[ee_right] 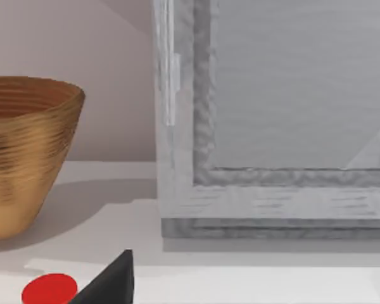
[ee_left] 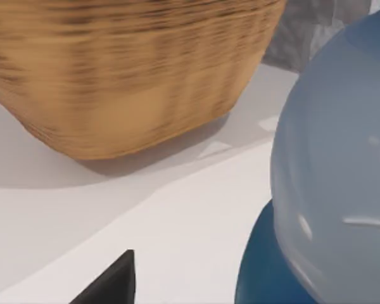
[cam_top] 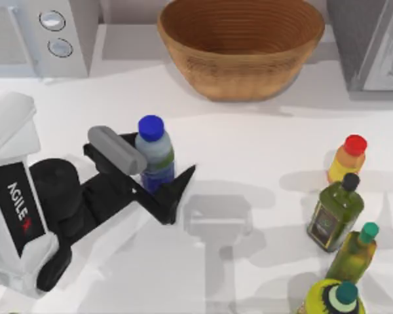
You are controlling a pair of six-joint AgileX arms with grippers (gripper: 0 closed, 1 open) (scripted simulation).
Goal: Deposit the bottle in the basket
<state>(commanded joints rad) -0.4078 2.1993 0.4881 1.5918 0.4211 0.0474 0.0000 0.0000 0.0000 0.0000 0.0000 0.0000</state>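
One Bottle Between Black Fingers

One arm works: the left gripper (cam_top: 158, 171) stands with its fingers on either side of the bottle (cam_top: 156, 157), still open around the dark blue lower half. The bottle is upright, blue cap on top. Beyond the gripper, well apart, sits the basket (cam_top: 241, 46). The right gripper (ee_right: 107, 278) is parked near a grey appliance (ee_right: 272, 120); whether its fingers are apart or together cannot be told.

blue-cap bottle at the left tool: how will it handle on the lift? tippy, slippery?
Likely tippy: the bottle is tall and narrow, standing upright. Probably slick, since its clear upper body looks smooth and rounded in the left wrist view. Its round body would likely roll if dropped short of the basket. The left tool brackets its lower half.
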